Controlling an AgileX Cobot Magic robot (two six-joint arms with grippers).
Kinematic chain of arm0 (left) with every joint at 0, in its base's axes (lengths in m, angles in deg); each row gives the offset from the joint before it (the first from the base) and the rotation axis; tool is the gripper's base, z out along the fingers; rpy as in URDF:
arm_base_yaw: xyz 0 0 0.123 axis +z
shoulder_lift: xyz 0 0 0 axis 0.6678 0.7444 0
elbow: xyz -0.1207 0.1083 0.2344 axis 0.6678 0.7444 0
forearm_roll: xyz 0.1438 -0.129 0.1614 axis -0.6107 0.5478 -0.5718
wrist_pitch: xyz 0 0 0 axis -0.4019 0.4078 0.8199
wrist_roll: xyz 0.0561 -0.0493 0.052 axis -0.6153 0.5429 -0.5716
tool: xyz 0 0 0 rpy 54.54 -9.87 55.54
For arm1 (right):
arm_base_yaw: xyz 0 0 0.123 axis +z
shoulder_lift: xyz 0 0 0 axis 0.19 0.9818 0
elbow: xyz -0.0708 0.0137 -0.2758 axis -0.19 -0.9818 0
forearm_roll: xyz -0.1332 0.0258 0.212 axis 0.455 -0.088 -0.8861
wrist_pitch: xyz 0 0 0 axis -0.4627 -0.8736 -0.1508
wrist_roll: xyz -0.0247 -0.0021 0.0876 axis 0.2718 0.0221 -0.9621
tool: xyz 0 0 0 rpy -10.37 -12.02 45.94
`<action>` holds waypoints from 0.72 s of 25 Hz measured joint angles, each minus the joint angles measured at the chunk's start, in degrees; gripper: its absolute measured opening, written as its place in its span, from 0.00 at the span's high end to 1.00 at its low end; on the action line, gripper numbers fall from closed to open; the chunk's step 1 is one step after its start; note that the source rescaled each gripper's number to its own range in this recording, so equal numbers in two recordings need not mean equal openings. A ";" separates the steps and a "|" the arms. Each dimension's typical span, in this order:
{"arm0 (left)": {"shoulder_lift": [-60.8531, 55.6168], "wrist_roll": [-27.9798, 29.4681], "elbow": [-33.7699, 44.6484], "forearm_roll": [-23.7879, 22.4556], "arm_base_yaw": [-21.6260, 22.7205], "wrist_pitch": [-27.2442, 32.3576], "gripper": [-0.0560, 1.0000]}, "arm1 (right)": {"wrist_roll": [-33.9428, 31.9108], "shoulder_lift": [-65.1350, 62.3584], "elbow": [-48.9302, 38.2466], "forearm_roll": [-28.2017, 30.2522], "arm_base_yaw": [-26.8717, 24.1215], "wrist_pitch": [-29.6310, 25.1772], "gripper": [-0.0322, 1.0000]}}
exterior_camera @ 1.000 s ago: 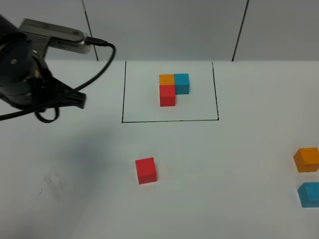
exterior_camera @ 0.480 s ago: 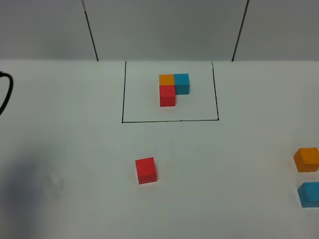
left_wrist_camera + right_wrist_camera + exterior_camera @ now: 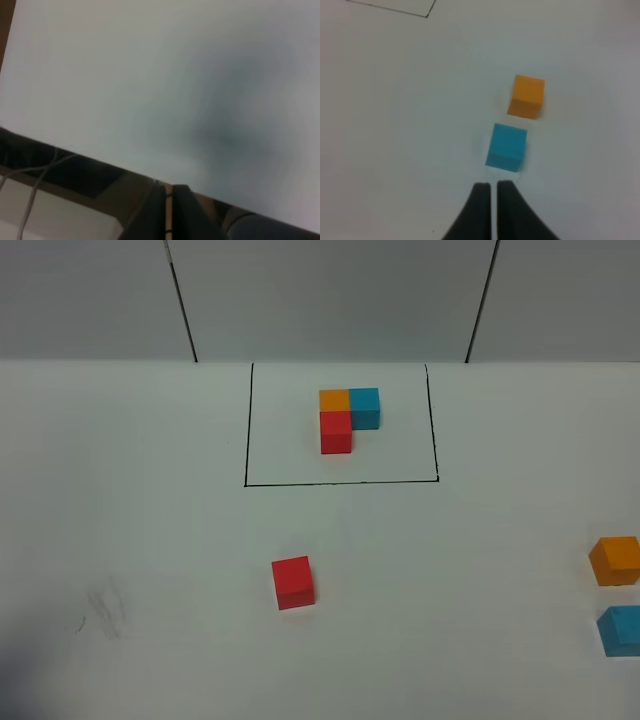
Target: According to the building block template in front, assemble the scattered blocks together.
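The template (image 3: 349,418) is an L of orange, blue and red cubes inside a black drawn rectangle at the table's back middle. A loose red cube (image 3: 293,582) sits in front of the rectangle. A loose orange cube (image 3: 615,560) and a loose light blue cube (image 3: 621,630) sit at the right edge; both also show in the right wrist view, orange (image 3: 526,96) and blue (image 3: 506,146). My right gripper (image 3: 493,188) is shut and empty, high above the table. My left gripper (image 3: 169,190) is shut and empty over bare table. Neither arm shows in the exterior view.
A corner of the black rectangle line (image 3: 426,15) shows in the right wrist view. The table's edge (image 3: 75,155) with a white cable (image 3: 35,187) below it shows in the left wrist view. Grey smudges (image 3: 105,610) mark the table at front left.
The left arm has pulled back out of the exterior view to the left; its shadow has faded toward the front left corner. The cubes have not moved.
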 joint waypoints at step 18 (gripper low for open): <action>-24.18 -4.73 5.33 10.79 0.24 2.54 0.95 | 0.00 0.00 0.00 0.00 0.00 0.00 0.97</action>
